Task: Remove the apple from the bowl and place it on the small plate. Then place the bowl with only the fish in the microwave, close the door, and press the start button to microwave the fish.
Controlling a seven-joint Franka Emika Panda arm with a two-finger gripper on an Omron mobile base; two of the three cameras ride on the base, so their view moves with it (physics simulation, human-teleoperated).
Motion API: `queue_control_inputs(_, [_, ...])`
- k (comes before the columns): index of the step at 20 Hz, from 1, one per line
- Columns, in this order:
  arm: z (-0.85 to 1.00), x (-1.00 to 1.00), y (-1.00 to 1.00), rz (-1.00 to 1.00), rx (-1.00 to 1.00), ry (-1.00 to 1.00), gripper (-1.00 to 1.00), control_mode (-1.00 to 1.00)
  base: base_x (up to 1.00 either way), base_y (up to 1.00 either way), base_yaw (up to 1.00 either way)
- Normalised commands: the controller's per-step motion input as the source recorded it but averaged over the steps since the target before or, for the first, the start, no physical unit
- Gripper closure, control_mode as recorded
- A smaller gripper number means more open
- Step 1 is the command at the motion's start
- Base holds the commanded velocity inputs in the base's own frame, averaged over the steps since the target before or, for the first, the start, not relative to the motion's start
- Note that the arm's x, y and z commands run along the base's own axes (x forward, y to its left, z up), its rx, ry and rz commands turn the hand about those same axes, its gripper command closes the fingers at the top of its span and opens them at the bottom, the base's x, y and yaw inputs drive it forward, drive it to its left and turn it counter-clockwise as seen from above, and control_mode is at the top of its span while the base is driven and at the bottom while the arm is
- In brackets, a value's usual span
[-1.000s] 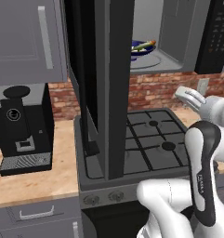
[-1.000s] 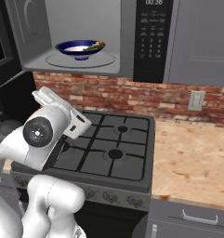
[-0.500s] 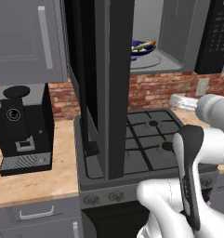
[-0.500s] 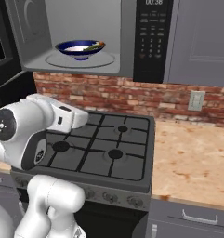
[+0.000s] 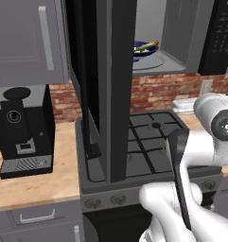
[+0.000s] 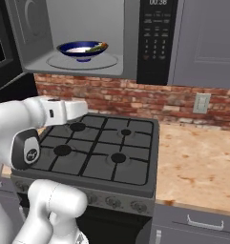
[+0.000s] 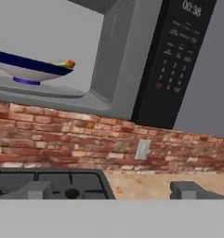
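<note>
The microwave point(image 6: 130, 38) stands open above the stove. Its door point(image 5: 110, 90) is swung out toward me, edge-on in the left base view. On the glass turntable point(image 6: 104, 62) sits the dark blue bowl point(image 6: 82, 50), and the yellow-green fish point(image 6: 96, 47) lies in it. The same bowl point(image 5: 143, 51) and fish point(image 5: 146, 46) show past the door. My gripper point(image 7: 115, 190) is open and empty, its fingertips point(image 7: 39, 189) wide apart, below and in front of the bowl point(image 7: 29, 67). It hovers over the front of the stove. The apple and the small plate are out of view.
A black stove point(image 6: 102, 147) lies under the microwave. A black coffee machine point(image 5: 21, 127) stands on the wooden counter to the left. More counter point(image 6: 197, 162) and a wall outlet point(image 6: 201, 102) are on the right. Grey cabinets point(image 5: 25, 38) flank the microwave.
The arm's elbow and forearm have swung round and lower, while the hand has stayed over the stove. The gripper stays open. Bowl and door have not moved.
</note>
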Motion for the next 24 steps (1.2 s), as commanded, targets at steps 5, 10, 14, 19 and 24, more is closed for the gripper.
queue_control_inputs(5, [-0.10,0.01,0.08,-0.23,-0.40,0.00,-1.00,-1.00,0.00,0.00,0.00])
queue_control_inputs(10, [-0.32,0.36,-0.01,-0.08,-0.30,0.00,-1.00,-1.00,0.00,0.00,0.00])
queue_control_inputs(14, [-0.31,0.38,0.00,-0.01,-0.24,-0.02,-1.00,-1.00,0.00,0.00,0.00])
queue_control_inputs(19, [-0.32,-0.03,0.02,-0.01,-0.23,-0.05,-1.00,-1.00,0.00,0.00,0.00])
queue_control_inputs(24, [-0.35,-0.19,0.00,0.00,-0.18,-0.10,-1.00,-1.00,0.00,0.00,0.00])
